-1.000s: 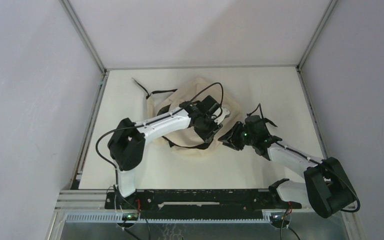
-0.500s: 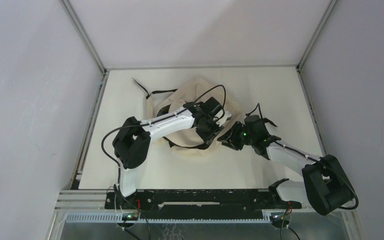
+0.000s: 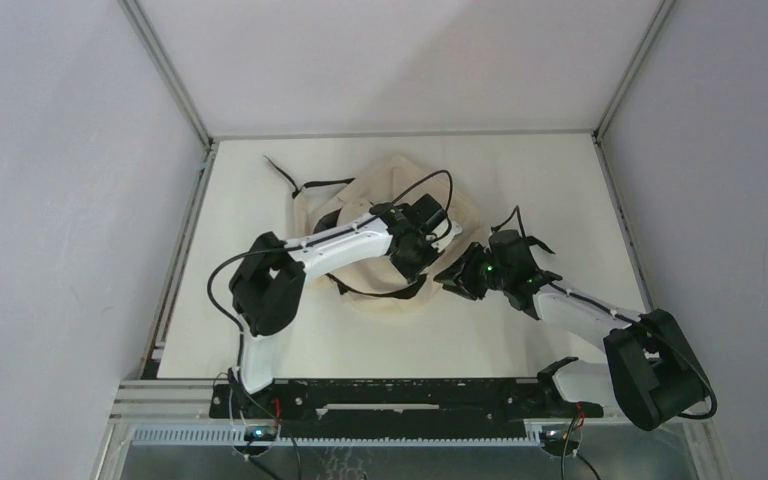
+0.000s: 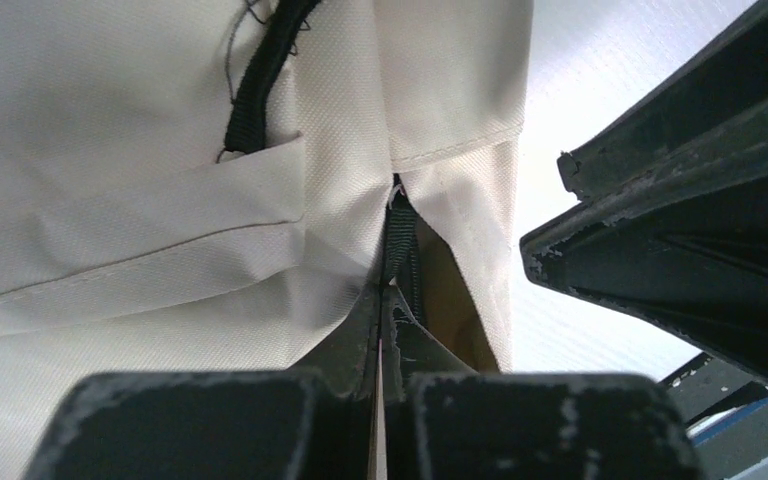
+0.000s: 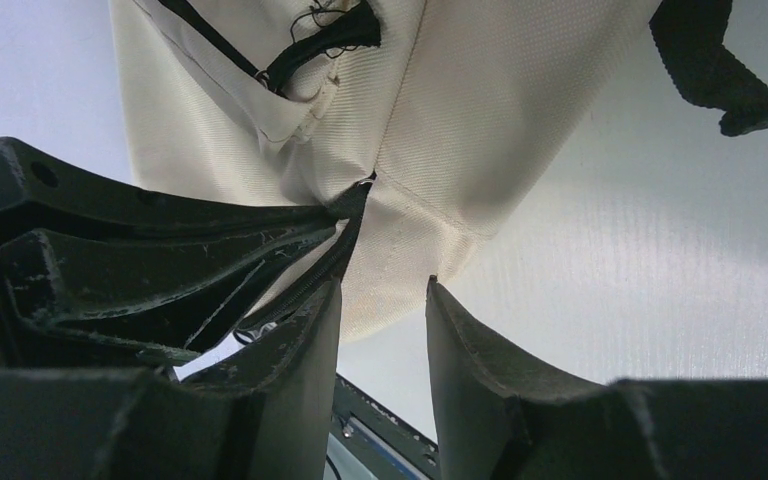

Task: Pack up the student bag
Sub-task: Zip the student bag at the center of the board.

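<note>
From above, a white tabletop [image 3: 260, 200] is seen boxed by pale grey walls [image 3: 60, 220]; the cream bag [image 3: 388, 168], black-strapped, is found mid-tabletop, toward the back. At the left wrist, the left jaws are clamped on the bag's black zipper trim [image 4: 400, 240]. At the right wrist, the right jaws are held apart, the bag's corner just ahead.
</note>
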You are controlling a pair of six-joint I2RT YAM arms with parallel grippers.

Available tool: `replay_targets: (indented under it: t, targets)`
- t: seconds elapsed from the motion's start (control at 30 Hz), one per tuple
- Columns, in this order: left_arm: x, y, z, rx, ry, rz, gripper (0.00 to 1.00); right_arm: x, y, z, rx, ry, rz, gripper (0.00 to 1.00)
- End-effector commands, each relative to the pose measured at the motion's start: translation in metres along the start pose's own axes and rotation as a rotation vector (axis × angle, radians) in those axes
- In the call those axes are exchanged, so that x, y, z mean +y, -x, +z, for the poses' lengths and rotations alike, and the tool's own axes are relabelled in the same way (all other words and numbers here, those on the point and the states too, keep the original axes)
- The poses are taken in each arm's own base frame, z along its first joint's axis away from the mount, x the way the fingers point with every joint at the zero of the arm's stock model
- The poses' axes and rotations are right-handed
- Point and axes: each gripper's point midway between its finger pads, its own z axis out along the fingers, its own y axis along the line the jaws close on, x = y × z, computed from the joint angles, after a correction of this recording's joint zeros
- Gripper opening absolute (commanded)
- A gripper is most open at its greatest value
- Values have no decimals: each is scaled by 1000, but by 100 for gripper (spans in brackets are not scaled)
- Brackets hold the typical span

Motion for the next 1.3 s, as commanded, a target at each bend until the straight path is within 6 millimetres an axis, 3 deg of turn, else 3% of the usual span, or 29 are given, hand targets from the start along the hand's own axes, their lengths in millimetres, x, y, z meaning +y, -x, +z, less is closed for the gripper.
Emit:
replay_targets:
  t: [0.0,0.13,0.2,0.37,0.57,0.83,1.03,1.27]
  targets:
    - [7,25,-29,-86,64,-2,0,14,6,1,-16,60,-20,45]
    - [-5,26,-37,-112,-7,1,0,16,4,7,2,67,-10,48]
    - [-14,25,-36,-112,-60,4,0,16,3,11,6,67,-6,53]
    - [-25,21,-32,-98,-122,-38,0,9,6,17,-6,36,20,54]
    - [-17,23,-41,-126,-124,-90,0,3,9,25,-8,22,40,54]
    - [-13,6,-38,-91,-134,-126,0,5,16,43,-10,18,21,55]
    - [-13,-6,-35,-82,-138,-153,0,12,24,34,-71,15,6,54]
    - [-18,-7,-38,-121,-178,-205,0,20,24,28,-109,-11,14,49]
